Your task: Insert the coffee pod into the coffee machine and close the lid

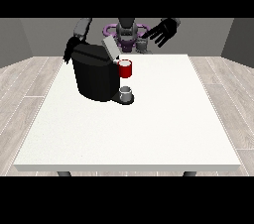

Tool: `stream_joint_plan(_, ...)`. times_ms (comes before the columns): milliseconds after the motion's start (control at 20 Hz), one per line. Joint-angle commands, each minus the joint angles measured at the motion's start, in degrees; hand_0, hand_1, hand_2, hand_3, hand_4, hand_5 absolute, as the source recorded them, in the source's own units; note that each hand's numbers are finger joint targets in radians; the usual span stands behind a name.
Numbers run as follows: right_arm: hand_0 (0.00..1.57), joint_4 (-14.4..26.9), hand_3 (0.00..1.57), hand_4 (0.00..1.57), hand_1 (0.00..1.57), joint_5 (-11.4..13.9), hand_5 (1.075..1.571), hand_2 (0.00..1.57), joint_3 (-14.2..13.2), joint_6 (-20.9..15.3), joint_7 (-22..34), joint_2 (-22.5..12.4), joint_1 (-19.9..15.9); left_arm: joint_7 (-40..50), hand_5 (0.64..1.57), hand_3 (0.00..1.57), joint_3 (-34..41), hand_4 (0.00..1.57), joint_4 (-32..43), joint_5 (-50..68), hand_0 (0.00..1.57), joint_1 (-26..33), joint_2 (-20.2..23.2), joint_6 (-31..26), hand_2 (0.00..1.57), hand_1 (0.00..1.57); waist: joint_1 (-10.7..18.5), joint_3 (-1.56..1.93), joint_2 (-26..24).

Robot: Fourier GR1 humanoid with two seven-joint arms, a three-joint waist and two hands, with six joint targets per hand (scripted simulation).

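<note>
Above the table's far edge, the hand at the view's right (164, 30) spreads open

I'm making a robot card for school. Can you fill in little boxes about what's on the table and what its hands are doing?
table: white table
machine: black coffee machine, lid tilted up
at machine: red thing at the machine
below it: grey cup on the machine's base
hand at view's right: raised, fingers spread, holding nothing
hand at view's left: behind the machine, mostly hidden
</note>
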Motion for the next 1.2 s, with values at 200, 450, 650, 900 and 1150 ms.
stream_joint_plan(200,0.00,-1.00,0.00,0.00,0.00,-2.04,1.571,0.00,-0.91,1.53,-1.03,0.39,8.11,-3.34,1.571,0.00,7.02,0.42,1.71,11.55,0.00,18.43,-10.33,-3.37,0.00,0.00,7.78,0.09,-15.25)
stream_joint_plan(450,0.00,-5.79,0.00,0.00,0.00,-3.34,1.571,0.00,2.52,5.83,0.37,1.45,3.86,-0.66,1.571,0.00,5.80,0.44,0.46,11.36,0.00,21.30,-10.43,-3.20,0.00,0.00,9.03,0.12,-17.38)
stream_joint_plan(650,0.00,-7.69,0.00,0.06,0.00,-2.65,1.571,0.00,4.05,7.64,-0.51,0.34,2.49,-0.26,1.571,0.00,5.51,0.41,-1.78,13.13,0.00,24.67,-9.95,-5.08,0.00,0.00,10.95,0.13,-17.10)
stream_joint_plan(900,0.00,-8.92,0.00,0.24,0.00,-2.65,1.571,0.00,4.27,12.79,1.65,-4.59,-1.26,2.75,1.571,0.00,2.58,0.43,-5.98,18.35,0.00,26.36,-10.94,-2.75,0.00,0.00,10.35,0.13,-16.63)
stream_joint_plan(1150,0.00,-7.81,0.00,0.00,0.00,-3.67,1.571,0.00,1.12,8.45,7.49,-3.65,-8.11,3.78,1.571,0.00,1.78,0.40,-14.02,19.52,0.00,28.16,-9.74,-7.65,0.00,0.00,13.14,0.12,-11.29)
